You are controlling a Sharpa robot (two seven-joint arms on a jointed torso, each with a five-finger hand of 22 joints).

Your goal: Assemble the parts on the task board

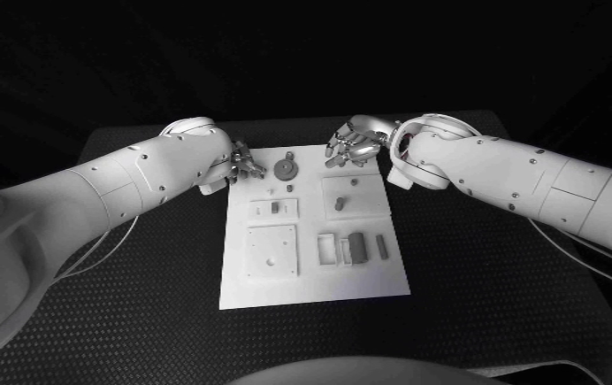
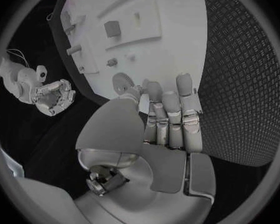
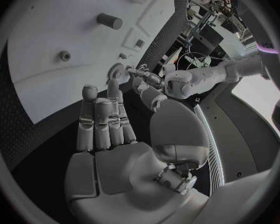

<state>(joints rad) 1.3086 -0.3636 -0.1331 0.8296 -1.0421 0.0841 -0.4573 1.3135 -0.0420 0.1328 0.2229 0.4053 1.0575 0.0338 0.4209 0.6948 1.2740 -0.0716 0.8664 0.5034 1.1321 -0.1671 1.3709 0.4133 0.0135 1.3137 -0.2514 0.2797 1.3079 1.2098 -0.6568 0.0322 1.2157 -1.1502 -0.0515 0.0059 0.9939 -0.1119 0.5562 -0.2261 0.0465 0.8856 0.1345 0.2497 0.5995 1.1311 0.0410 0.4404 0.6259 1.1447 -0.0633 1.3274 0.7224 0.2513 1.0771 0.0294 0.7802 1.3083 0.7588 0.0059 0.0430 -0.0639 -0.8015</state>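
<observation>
Head view shows the white task board lying mid-worktop, its small parts set across it and a round part near its far edge. Left hand is low at one far corner of the board, nearly closed and likely pinching something; right hand hovers at the other, part open and holding nothing.

Left robot hand, nearly closed and likely pinching something, and right robot hand, empty and part open.

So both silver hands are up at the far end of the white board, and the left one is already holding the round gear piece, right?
Not quite. Both hands are at the far end of the task board, but the left hand isn't holding the gear piece: the head view shows the round part lying on the board between it and the right hand.
</observation>
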